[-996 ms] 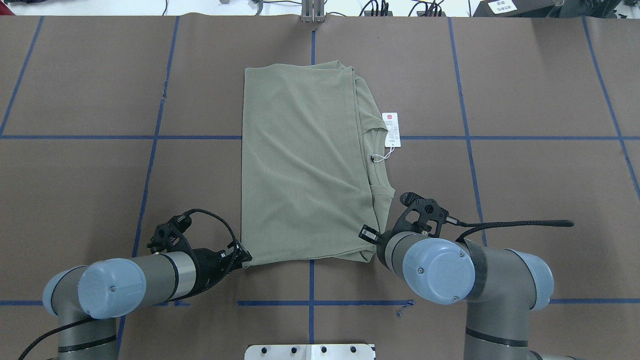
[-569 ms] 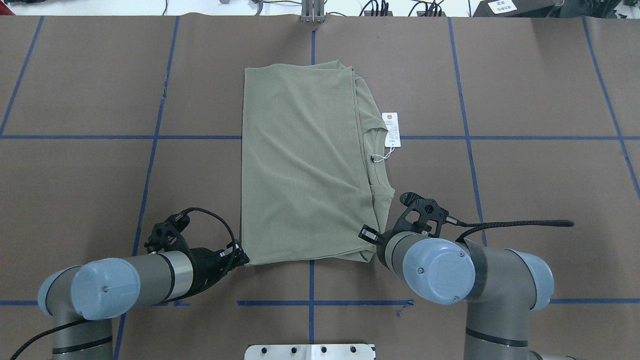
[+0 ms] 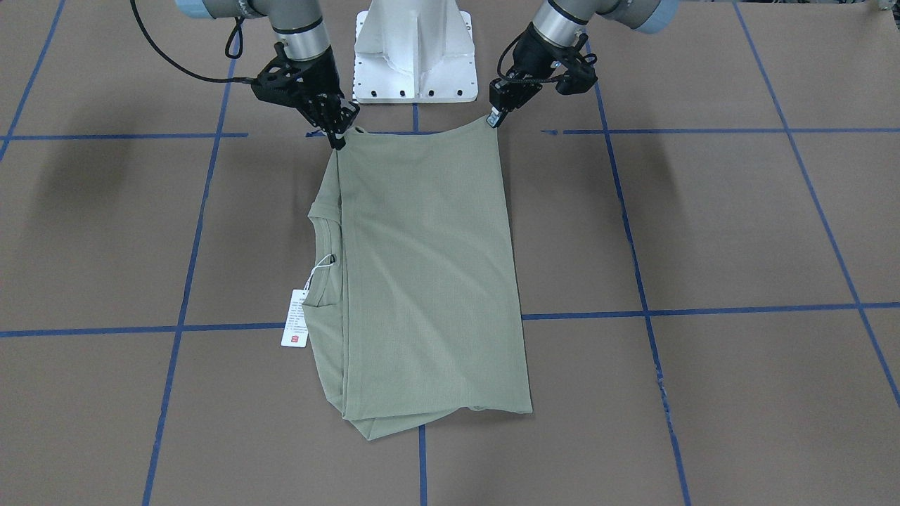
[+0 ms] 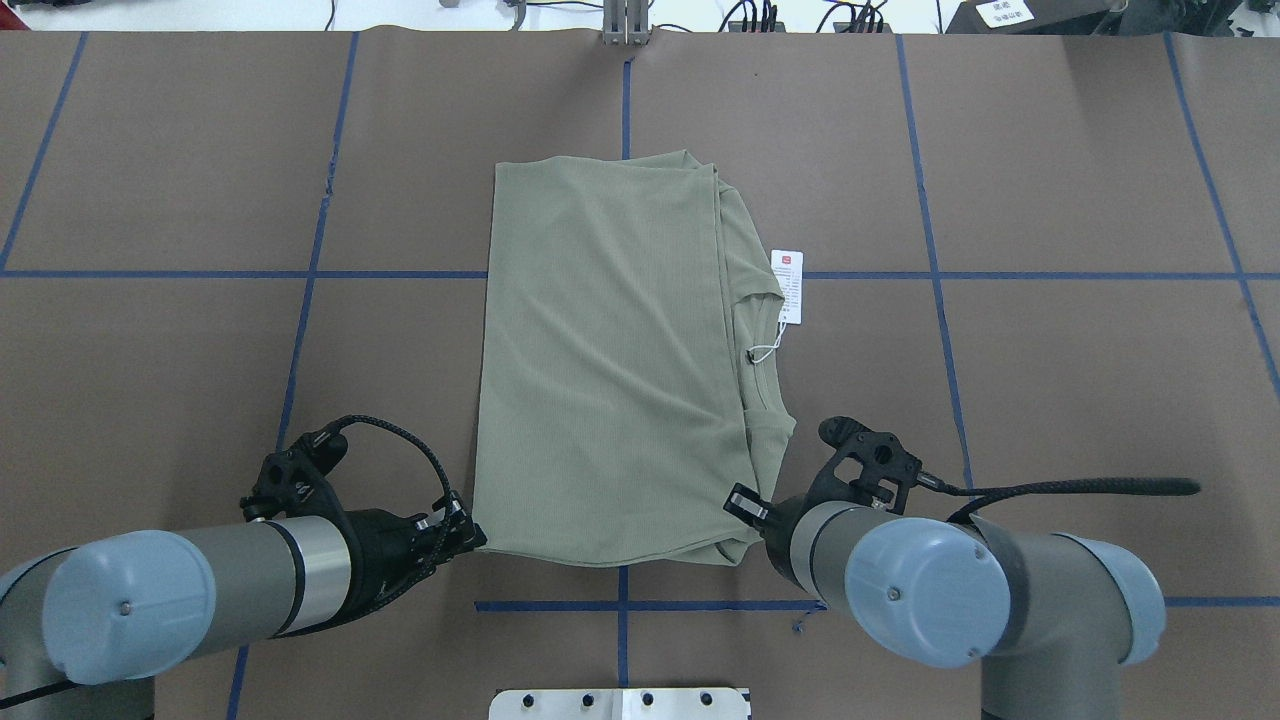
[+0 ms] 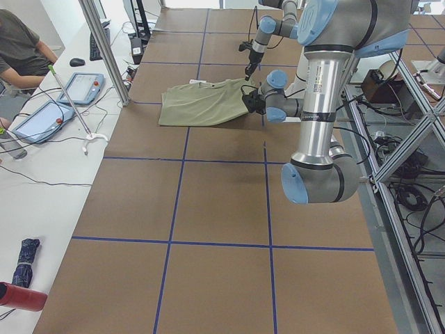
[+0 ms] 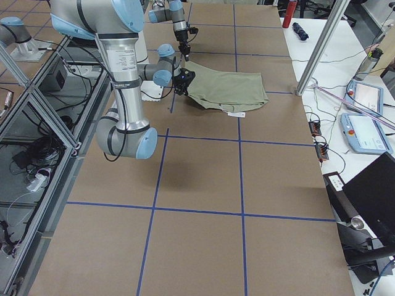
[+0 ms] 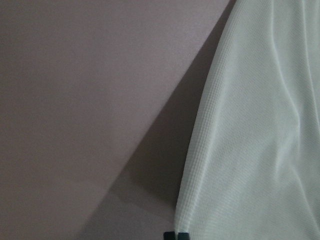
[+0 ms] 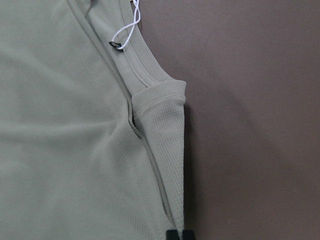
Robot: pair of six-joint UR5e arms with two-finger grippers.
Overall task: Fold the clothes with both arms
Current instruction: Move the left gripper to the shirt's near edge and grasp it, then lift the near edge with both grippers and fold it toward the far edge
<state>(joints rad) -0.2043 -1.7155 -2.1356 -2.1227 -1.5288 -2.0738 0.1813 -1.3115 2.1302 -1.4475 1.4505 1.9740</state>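
The clothes are one sage-green shirt [image 4: 600,350], folded into a long rectangle on the brown table, seen too as the shirt [image 3: 429,281]. Its ribbed neckline [image 8: 145,75] and white hang tag [image 4: 790,285] stick out on its right side. My left gripper [image 4: 470,540] is shut on the near left corner, where the shirt [image 7: 250,150] hangs taut from the fingertips [image 7: 170,235]. My right gripper [image 3: 339,140] is shut on the near right corner, with the folded layers [image 8: 60,125] running up from it. The left gripper [image 3: 494,121] holds its corner slightly raised.
The white pedestal base [image 3: 415,56] stands just behind the held edge. Blue tape lines [image 4: 620,605] grid the table. A person [image 5: 21,49] sits at a side bench with tablets [image 5: 76,87], and a metal post [image 5: 104,49] stands at the table's far edge.
Both grippers have drawn back toward the robot base, dragging the shirt nearer; its far edge and hang tag slid the same way. Both stay shut on the corners.
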